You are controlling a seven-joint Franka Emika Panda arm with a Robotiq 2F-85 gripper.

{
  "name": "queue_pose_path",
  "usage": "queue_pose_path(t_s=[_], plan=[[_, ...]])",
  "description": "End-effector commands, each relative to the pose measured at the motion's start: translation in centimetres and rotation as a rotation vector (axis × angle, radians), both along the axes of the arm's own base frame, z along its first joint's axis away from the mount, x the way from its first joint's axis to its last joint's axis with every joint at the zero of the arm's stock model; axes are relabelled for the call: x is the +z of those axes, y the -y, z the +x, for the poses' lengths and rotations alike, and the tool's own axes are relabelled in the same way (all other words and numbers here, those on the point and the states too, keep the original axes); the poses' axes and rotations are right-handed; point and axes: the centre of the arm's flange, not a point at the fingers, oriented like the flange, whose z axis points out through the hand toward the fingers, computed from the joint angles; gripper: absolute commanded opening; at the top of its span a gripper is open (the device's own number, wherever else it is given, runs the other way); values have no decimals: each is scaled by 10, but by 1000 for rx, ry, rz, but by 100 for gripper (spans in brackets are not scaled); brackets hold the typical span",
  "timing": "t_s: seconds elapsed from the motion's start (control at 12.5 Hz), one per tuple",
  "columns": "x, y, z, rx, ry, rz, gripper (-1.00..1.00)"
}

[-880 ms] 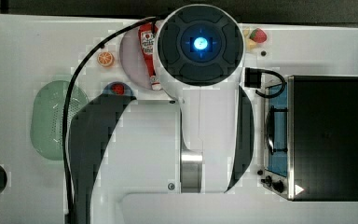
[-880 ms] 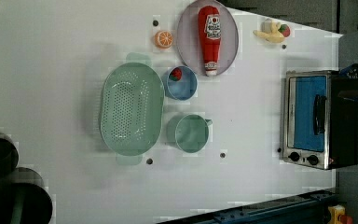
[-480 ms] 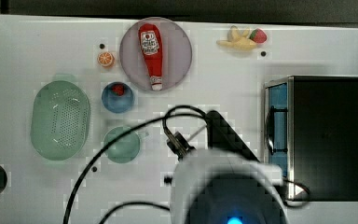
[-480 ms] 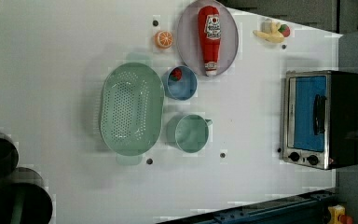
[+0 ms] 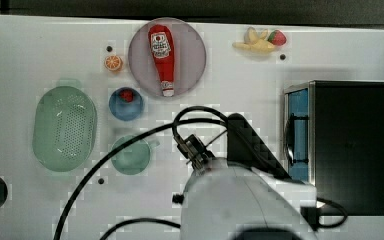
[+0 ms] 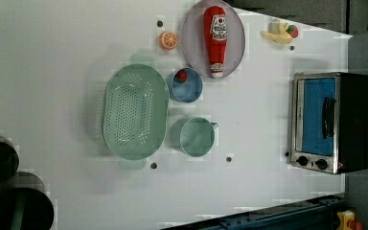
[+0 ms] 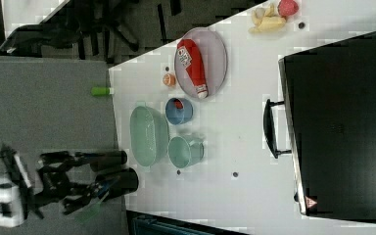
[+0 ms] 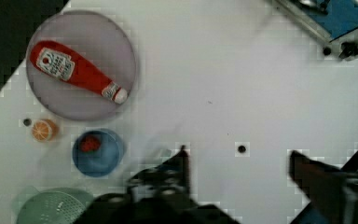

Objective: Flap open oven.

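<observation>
The white table (image 6: 76, 57) carries the oven (image 6: 330, 122) at one edge, door shut; grey floor (image 7: 44, 103) surrounds it. The gripper (image 8: 237, 163) hovers parted, empty.

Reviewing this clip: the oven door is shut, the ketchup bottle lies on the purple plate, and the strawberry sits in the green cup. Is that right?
Not quite. The strawberry sits in the blue bowl, not the green cup, which looks empty, as the left view shows. The rest holds: the oven door is shut, and the ketchup bottle lies on the purple plate.
</observation>
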Motion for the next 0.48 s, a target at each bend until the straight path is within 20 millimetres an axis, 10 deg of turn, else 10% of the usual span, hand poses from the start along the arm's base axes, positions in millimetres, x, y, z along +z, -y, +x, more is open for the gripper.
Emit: queue_pose_path(t_s=[0.08,0.48], plan=[[-24,15,1,-57,-65,7,-32],[-47,46,2,-5,-89,9,-65]])
